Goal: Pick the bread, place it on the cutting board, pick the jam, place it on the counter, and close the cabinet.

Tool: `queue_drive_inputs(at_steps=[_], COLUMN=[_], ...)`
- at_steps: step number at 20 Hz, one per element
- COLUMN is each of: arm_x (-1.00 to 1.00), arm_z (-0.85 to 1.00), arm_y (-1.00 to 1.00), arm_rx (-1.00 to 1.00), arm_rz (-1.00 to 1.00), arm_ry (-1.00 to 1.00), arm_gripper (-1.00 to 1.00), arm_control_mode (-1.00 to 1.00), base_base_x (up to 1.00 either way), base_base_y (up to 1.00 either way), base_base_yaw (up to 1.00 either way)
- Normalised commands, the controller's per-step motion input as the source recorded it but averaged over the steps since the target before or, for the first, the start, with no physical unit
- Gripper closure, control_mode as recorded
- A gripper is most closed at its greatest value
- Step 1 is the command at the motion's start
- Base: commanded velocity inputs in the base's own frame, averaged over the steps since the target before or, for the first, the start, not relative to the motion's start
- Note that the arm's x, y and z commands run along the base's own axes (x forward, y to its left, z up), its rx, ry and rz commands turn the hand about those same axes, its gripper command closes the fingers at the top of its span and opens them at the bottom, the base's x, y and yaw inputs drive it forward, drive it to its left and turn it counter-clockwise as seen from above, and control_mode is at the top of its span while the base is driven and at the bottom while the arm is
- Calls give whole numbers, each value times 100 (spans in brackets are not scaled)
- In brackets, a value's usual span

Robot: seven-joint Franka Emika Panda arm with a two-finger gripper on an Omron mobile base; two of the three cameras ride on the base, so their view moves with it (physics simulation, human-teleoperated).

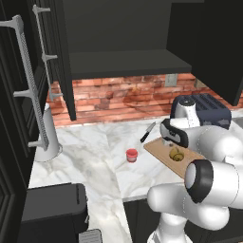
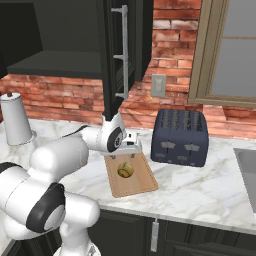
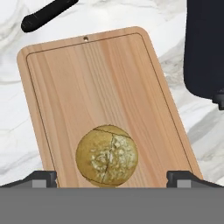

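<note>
The bread (image 3: 107,155) sits on the cutting board (image 3: 109,83), toward its near end, on the marble counter (image 1: 90,161). The gripper (image 3: 111,178) hangs just above the bun, its fingertips (image 3: 41,178) spread wide to either side, gripping nothing. The jam (image 1: 132,155) stands on the counter left of the board, apart from it. Above, the cabinet (image 1: 118,38) is open. A dark toaster (image 2: 180,137) stands right of the board.

counter (image 1: 95,163) | cutting board (image 3: 100,87) (w/ bread (image 3: 107,155)) | jam (image 1: 132,155) | toaster (image 2: 180,137)
</note>
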Motion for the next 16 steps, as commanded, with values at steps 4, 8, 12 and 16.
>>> queue_drive_inputs(at_steps=[4,8,12,16], arm_x=[-16,-17,-17,-16], arm_z=[10,10,8,7], arm_y=[0,0,0,0], arm_rx=[0,0,0,0], arm_rz=[0,0,0,0], arm_ry=[0,0,0,0], arm_gripper=[-100,-100,-100,-100], arm_control_mode=[-100,-100,-100,-100], base_base_x=[0,0,0,0], base_base_y=[0,0,0,0], base_base_yaw=[0,0,0,0])
